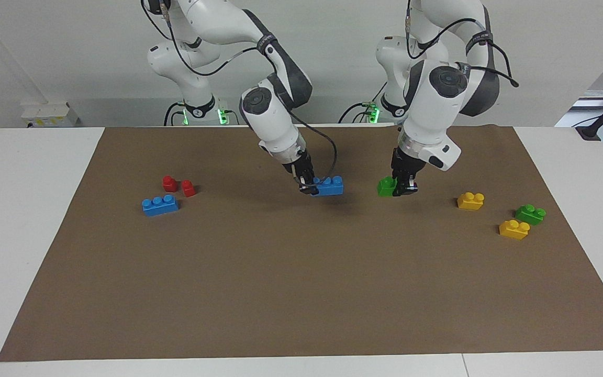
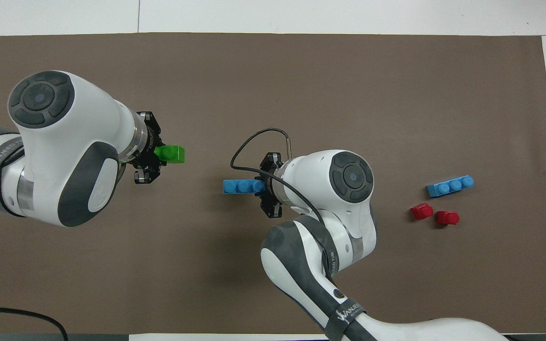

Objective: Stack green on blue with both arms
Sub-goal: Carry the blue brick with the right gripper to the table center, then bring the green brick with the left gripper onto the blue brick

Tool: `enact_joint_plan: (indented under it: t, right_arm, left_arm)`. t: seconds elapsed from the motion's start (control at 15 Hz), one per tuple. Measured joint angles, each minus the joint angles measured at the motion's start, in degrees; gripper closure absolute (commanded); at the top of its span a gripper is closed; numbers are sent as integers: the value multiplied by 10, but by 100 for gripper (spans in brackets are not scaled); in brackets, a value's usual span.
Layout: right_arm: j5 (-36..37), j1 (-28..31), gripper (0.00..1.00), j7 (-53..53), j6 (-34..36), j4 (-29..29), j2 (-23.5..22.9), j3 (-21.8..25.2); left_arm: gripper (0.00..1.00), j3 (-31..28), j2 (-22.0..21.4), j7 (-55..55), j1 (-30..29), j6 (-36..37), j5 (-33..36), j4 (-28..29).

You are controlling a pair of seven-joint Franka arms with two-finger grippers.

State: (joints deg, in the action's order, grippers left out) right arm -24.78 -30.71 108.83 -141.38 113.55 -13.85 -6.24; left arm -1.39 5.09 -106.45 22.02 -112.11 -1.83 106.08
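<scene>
My left gripper is shut on one end of a green two-stud brick, well above the brown mat; both also show in the overhead view, gripper and brick. My right gripper is shut on one end of a blue three-stud brick, above the middle of the mat; in the overhead view the gripper holds the brick. The two held bricks are apart, with bare mat between them. Neither one touches the mat.
A second blue brick and two small red bricks lie toward the right arm's end. A second green brick and two yellow bricks lie toward the left arm's end.
</scene>
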Motion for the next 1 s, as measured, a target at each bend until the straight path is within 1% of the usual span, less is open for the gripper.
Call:
enact_joint_plan:
  t: [0.27, 0.6, 0.87, 1.0]
  right_arm:
    - [0, -25, 100, 11, -45, 30, 0, 0]
    - [0, -27, 100, 11, -55, 50, -1, 2]
    - [0, -50, 100, 22, -101, 63, -16, 1]
    - [0, -53, 100, 26, -107, 64, -23, 1]
  left_arm:
    - [100, 1, 0, -10, 10, 0, 0, 3]
    - [100, 1, -4, -23, 18, -3, 0, 16]
    - [100, 1, -9, -32, 29, -8, 0, 27]
    - [100, 1, -17, -44, 45, -23, 0, 46]
